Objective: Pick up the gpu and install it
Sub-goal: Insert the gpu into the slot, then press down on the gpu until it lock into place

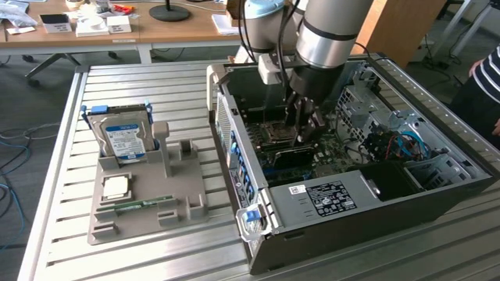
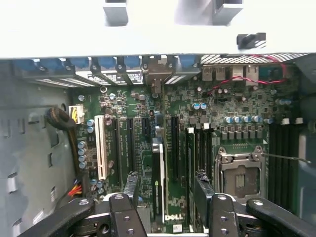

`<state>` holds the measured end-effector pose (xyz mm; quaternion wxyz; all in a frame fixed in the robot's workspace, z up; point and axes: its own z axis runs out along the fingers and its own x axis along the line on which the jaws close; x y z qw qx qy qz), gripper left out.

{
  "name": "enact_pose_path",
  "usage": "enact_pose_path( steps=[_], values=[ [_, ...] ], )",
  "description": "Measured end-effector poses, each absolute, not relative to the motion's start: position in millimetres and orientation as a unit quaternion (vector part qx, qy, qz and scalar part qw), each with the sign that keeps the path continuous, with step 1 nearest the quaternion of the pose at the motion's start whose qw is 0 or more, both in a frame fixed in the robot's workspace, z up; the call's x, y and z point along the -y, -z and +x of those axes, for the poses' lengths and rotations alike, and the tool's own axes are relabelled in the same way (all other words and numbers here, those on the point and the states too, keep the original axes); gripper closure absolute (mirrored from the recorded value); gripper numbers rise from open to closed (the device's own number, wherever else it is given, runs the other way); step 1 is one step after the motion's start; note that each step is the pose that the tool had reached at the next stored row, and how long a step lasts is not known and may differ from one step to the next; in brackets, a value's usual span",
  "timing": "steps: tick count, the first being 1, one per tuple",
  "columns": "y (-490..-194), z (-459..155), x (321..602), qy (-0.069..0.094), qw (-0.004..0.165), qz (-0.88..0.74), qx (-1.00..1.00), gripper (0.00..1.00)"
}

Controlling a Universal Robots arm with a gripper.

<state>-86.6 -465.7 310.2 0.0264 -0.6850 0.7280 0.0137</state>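
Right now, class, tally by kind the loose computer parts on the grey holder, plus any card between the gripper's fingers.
Hard drive: 1
Processor chip: 1
Memory stick: 1
Gpu card: 1
Total: 4

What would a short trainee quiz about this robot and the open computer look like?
1. True or false: the gripper is open.
2. Where is the graphics card? A) lying on the grey tray B) standing on the green board inside the computer case, between the fingers C) on the floor
3. Fill in: the hard drive stands on the grey ___ beside the computer case.
Key: 1 true; 2 B; 3 tray.
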Motion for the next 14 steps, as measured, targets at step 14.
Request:
enact_pose_path(
  steps=[14],
  values=[
    [-319.7,-86.6,465.2,-0.012,0.025,-0.685,-0.728,0.43]
  ],
)
